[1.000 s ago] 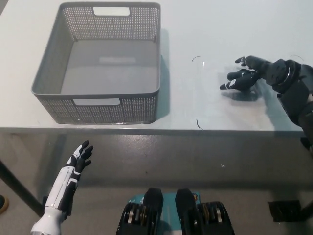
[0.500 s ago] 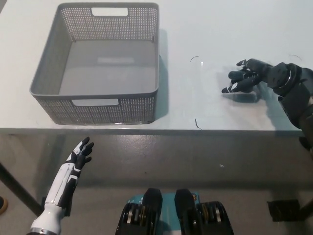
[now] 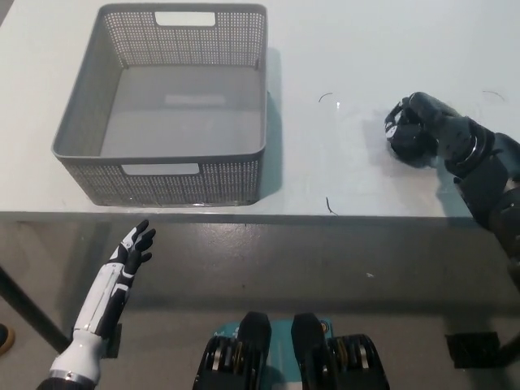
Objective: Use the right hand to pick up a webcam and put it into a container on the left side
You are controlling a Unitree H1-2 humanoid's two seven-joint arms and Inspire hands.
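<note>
The webcam itself cannot be made out: the black right hand (image 3: 416, 130) lies on the white tabletop (image 3: 349, 49) at the right, its fingers curled into a tight ball, and whether a small dark object sits inside that grip cannot be told. Well to the left stands the grey perforated plastic basket (image 3: 81, 106), rectangular, with cut-out handles in its near and far walls; its smooth floor holds nothing. A broad strip of bare table separates the basket's right wall from the curled hand. The table's near edge runs just below the basket's front wall. The white left hand (image 3: 132, 252) rests below that edge at the lower left, fingers spread apart, holding nothing.
</note>
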